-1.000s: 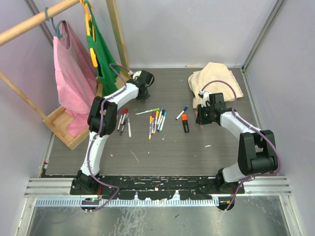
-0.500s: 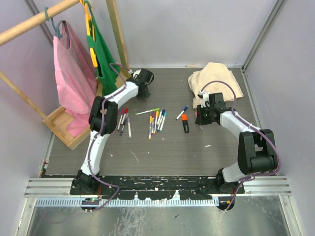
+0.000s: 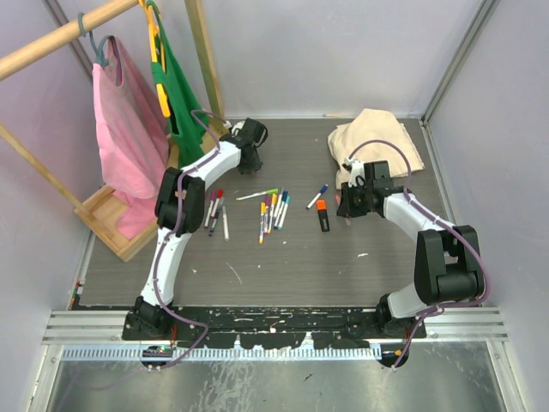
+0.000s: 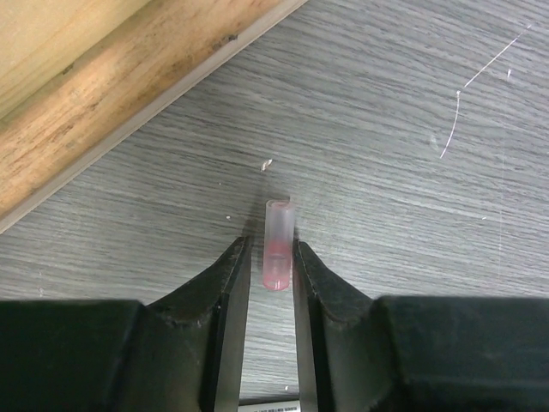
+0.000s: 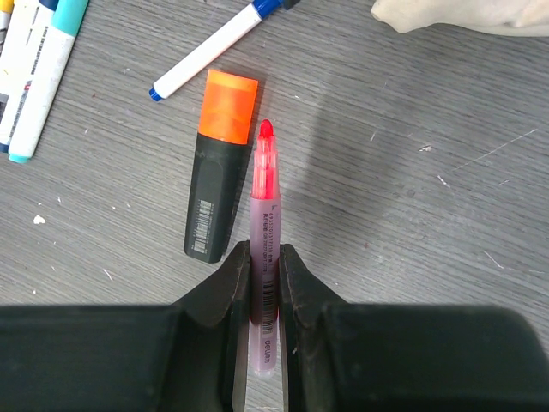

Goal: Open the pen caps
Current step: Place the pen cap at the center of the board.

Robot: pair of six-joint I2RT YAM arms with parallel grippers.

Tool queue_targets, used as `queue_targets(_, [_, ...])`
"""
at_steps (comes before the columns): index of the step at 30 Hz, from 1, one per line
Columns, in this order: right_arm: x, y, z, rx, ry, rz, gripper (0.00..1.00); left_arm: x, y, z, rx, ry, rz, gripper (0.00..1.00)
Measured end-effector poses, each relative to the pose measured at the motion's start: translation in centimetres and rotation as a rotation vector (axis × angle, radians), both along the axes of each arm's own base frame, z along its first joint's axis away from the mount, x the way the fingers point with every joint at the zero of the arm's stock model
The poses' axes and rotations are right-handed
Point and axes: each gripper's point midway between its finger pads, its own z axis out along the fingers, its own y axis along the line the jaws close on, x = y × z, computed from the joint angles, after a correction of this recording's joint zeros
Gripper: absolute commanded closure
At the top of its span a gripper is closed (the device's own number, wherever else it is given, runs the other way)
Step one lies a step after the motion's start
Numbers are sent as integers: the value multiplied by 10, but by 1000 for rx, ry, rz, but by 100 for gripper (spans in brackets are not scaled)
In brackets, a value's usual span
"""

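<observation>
On the grey wood-grain table [image 3: 283, 266], the left gripper [image 4: 273, 247], by the far-left edge, held its jaws slightly parted around one removed translucent pink plastic cap [image 4: 279, 245], the right gripper [image 5: 264, 253] pinched the bared pink marker [image 5: 264, 197], and the other white-barrelled markers [image 3: 271, 210] lay capped.

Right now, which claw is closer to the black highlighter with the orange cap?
The right. The right claw grips a pink pen just beside the highlighter. The left claw is far across the table by the wooden rack, straddling a small pink cap.
</observation>
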Motion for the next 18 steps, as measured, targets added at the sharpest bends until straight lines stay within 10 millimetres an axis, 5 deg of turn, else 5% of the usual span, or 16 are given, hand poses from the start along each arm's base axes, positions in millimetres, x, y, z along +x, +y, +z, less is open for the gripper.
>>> queue_targets(13, [-2, 3, 1, 15, 4, 11, 91, -1, -4, 2, -22, 6, -15, 65])
queue_targets(18, [-2, 4, 1, 19, 4, 18, 91, -2, -6, 20, -42, -18, -32, 65])
